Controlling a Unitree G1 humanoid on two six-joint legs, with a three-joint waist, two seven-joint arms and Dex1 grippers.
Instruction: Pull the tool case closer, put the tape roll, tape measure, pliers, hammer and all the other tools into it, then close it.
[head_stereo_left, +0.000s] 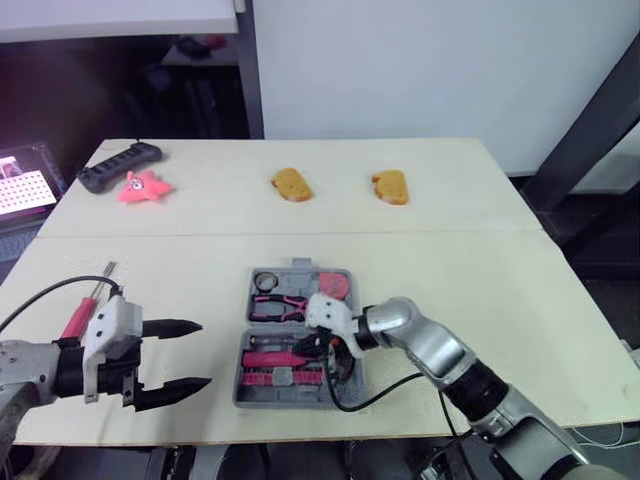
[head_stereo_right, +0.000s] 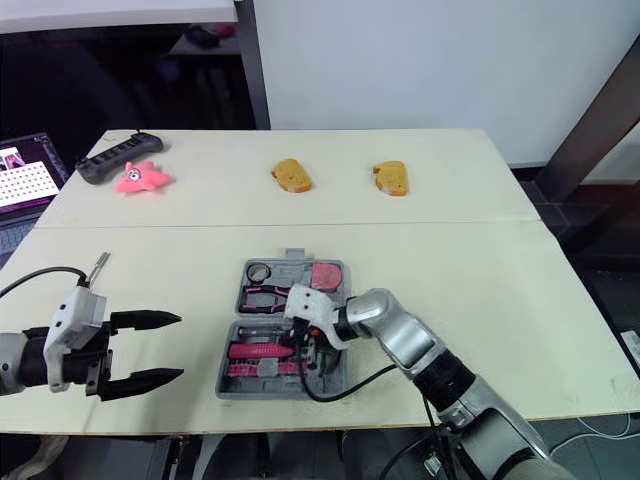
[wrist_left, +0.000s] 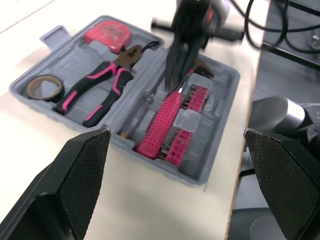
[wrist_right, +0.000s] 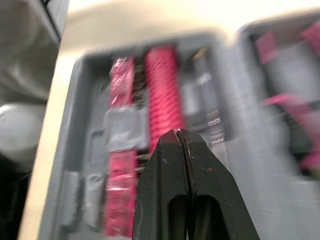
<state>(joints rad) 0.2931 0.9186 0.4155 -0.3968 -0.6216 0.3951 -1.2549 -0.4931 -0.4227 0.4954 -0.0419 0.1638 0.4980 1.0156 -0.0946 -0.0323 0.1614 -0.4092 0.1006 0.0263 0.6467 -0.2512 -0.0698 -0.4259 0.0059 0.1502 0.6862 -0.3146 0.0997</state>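
Since the right gripper (wrist_right: 176, 133) is pinched closed, empty, inside the tool case (wrist_left: 200, 172), the hammer (wrist_left: 162, 122) could be knocked loose

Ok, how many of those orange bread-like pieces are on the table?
2. Both lie on the far half, beyond the tool case: one orange piece mid-table, the other to its right.
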